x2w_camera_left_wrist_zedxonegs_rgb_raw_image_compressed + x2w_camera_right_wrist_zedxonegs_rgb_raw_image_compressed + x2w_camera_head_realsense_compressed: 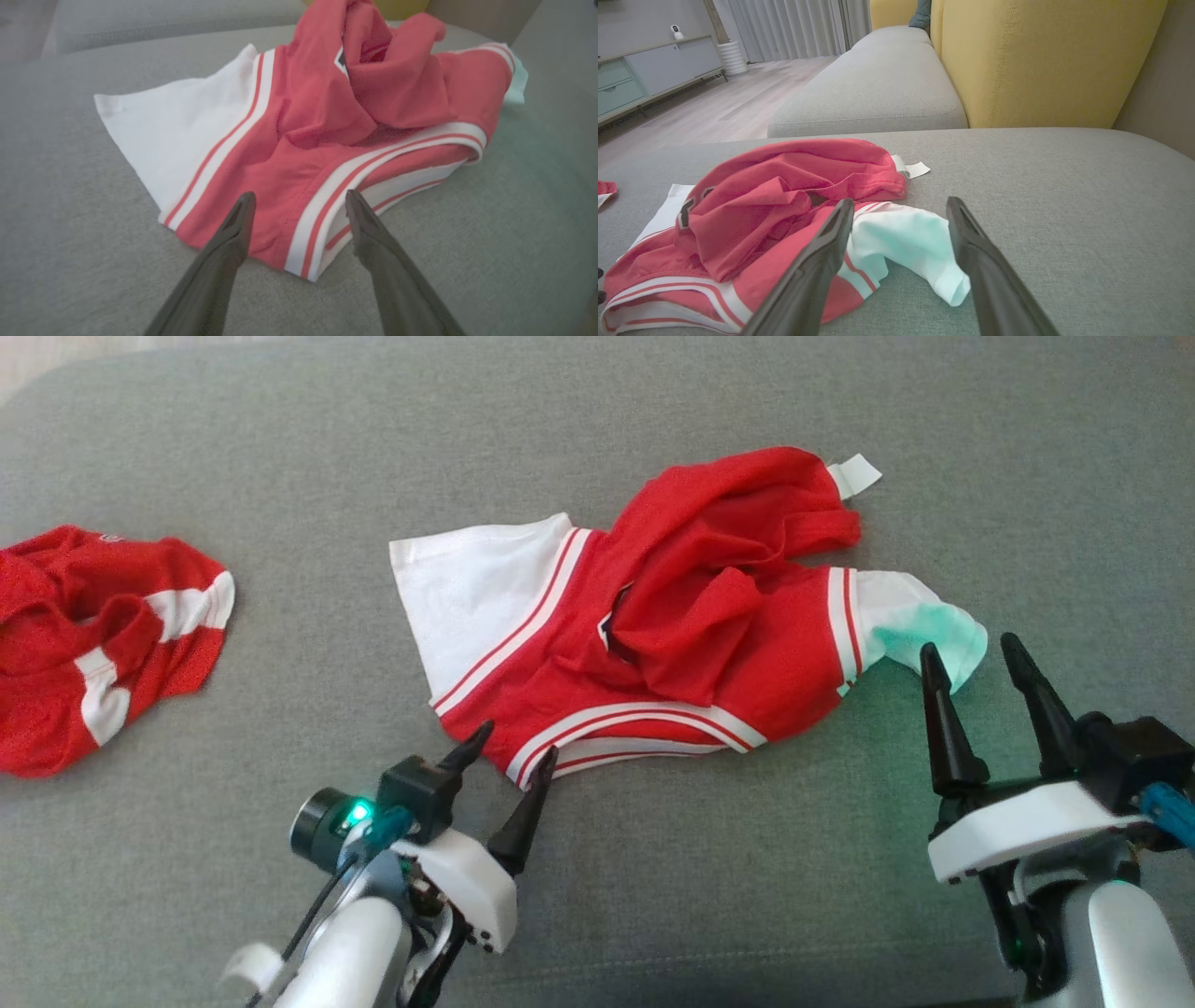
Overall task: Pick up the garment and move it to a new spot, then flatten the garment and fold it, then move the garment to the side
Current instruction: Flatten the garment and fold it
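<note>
The red jersey (691, 616), white-sleeved and stripe-hemmed, lay crumpled on the grey woven cushion (709, 905). The left gripper (517, 739) stood spread at its hem (635, 717), the right gripper (968, 644) spread beside a limp sleeve (920, 616).

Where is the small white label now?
In the head view the white label sticks out at the upper right of the crumpled red garment, lying on the grey cushion.

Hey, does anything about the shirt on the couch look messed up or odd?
The shirt lies crumpled, not flat: its red body is bunched over the middle, one white sleeve is twisted, and a tag sticks out at the far edge. Another red garment lies bunched at the left.
</note>
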Tool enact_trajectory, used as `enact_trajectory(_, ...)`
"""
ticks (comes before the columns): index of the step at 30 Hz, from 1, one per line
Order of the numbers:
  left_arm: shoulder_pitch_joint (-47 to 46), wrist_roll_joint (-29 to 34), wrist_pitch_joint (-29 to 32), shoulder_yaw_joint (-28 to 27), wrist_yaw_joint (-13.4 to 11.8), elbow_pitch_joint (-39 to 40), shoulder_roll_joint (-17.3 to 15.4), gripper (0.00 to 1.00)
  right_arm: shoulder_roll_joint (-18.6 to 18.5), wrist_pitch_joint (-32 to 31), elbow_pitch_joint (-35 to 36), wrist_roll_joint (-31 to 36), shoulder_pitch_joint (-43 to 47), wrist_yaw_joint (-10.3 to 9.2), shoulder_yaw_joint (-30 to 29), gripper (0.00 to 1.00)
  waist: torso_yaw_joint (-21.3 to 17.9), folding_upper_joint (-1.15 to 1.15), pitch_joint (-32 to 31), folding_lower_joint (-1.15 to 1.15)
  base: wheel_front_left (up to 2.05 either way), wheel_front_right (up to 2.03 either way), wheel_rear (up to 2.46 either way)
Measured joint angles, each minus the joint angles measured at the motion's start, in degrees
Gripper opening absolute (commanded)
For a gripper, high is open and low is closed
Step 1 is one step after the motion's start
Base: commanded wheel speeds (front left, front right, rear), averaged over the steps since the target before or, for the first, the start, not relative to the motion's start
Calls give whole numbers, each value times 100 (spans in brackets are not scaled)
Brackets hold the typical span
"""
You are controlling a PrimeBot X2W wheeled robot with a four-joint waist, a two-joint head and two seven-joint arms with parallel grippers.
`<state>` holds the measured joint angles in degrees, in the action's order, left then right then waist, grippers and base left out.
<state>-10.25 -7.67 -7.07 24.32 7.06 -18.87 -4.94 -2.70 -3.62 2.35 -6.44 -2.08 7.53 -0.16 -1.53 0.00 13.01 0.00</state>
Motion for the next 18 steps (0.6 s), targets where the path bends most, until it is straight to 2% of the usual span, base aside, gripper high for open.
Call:
enact_trajectory(4, -295, -30, 200, 103, -3, -578, -9, 100, 1, -1, -3, -12, -68, 0, 1, 100, -73, 0, 79, 0, 0, 0, 0)
enact_trajectory(5, -350, -31, 258, 82, -20, -726, -11, 91, 1, 0, -3, -12, -104, 0, -8, 100, -92, 0, 92, 0, 0, 0, 0)
enact_trajectory(6, -401, -31, 308, 71, -59, -857, -19, 34, 1, 0, -1, -12, -122, 0, -7, 100, -110, 0, 99, 0, 0, 0, 0)
enact_trajectory(7, -450, -30, 310, 58, -87, -939, -24, 0, 1, 0, -1, -12, -129, 0, -8, 100, -128, 0, 107, 0, 0, 0, 0)
enact_trajectory(13, -731, -58, -65, -246, -325, -1266, -168, 0, 1, 9, -4, -71, -125, 0, -58, 100, -196, 0, 155, 0, 0, 0, 0)
enact_trajectory(18, -997, -56, -321, -667, -563, -1296, -742, 0, 1, 11, -7, -118, -126, 0, -93, 100, -217, 0, 217, 0, 0, 0, 0)
